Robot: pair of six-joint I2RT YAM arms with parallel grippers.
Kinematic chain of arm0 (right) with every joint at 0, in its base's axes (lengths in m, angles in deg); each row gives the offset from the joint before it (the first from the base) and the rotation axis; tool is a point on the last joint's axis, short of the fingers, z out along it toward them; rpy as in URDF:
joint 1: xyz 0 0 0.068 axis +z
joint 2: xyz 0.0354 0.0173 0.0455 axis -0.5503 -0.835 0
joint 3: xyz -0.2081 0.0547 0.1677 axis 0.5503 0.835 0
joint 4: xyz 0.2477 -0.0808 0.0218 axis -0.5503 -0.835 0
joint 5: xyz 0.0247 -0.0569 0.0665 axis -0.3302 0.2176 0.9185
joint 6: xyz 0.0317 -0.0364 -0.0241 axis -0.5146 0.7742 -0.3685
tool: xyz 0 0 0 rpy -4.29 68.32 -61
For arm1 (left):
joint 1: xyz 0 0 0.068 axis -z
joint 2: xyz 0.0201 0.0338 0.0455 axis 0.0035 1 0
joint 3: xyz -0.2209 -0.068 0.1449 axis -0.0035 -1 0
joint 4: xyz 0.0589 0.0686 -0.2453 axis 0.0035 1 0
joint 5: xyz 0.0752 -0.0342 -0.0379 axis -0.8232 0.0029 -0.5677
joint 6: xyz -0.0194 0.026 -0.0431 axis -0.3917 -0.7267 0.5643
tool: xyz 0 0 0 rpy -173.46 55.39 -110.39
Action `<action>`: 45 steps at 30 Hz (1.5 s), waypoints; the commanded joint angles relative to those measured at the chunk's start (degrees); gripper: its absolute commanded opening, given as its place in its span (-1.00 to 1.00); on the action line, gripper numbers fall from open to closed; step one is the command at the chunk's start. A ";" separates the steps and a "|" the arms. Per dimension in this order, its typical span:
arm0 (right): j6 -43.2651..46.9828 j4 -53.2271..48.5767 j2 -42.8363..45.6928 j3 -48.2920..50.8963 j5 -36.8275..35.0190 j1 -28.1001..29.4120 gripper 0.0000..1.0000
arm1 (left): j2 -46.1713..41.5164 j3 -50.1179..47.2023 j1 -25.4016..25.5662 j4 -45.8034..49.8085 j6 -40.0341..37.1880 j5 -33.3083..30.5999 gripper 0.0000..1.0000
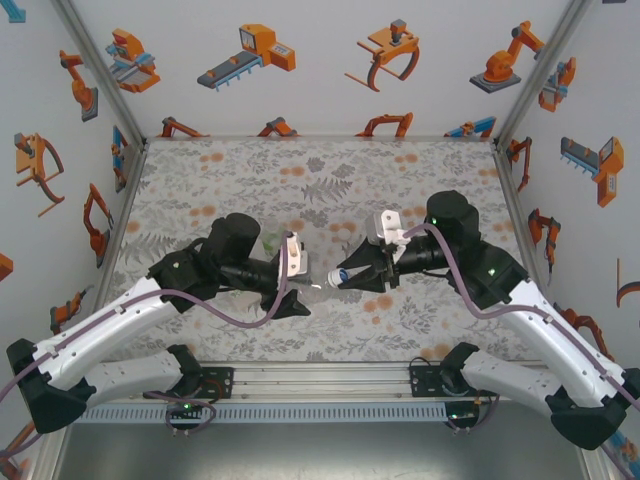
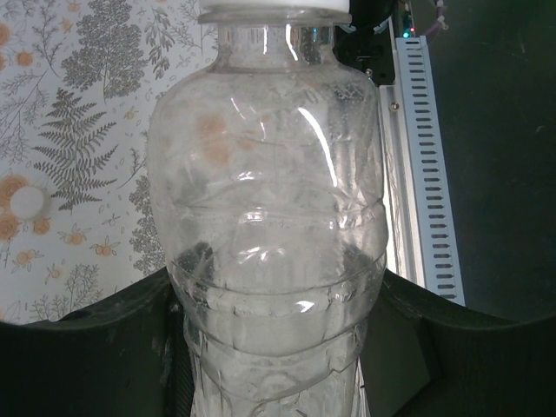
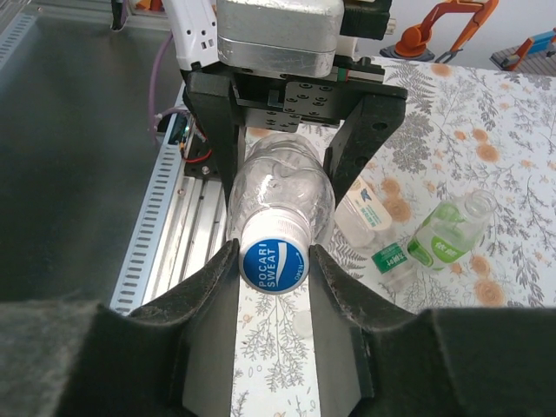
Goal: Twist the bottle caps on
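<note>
A clear bottle (image 2: 269, 200) is held level above the table, with my left gripper (image 2: 274, 347) shut around its lower body. Its neck points toward the right arm. On that neck sits a blue bottle cap (image 3: 274, 265) printed with white letters, and my right gripper (image 3: 274, 268) is shut on it, one finger pressing each side. From above, the two grippers meet at mid-table, the left gripper (image 1: 298, 290) and the right gripper (image 1: 345, 278) with the cap (image 1: 343, 274) between them.
Two more bottles lie on the floral mat beyond the held one: a whitish-clear one with a green-and-white label (image 3: 373, 230) and a translucent green one (image 3: 452, 230). The slotted metal rail (image 3: 161, 217) runs along the table's near edge. Printed walls enclose the sides and back.
</note>
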State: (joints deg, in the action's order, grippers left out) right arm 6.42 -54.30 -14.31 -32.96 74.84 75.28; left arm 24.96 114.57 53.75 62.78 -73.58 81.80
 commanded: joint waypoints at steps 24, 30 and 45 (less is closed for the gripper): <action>-89.01 -7.43 -3.56 4.69 -30.19 0.30 -1.00 | 1.34 -1.51 0.09 -7.65 2.48 -18.93 -1.00; -94.06 -1.04 -3.16 7.75 -30.81 0.30 -1.00 | 2.63 -0.98 0.10 -8.18 2.76 -17.77 -1.00; -68.50 -1.69 -0.58 2.56 -32.62 -0.31 0.20 | 0.43 -1.84 0.10 -5.87 1.14 -11.93 -1.00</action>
State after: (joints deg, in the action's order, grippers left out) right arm -71.98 -55.86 -16.60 -27.40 42.40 74.86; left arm 27.21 112.06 53.82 58.97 -72.18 65.95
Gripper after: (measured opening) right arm 0.578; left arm 0.576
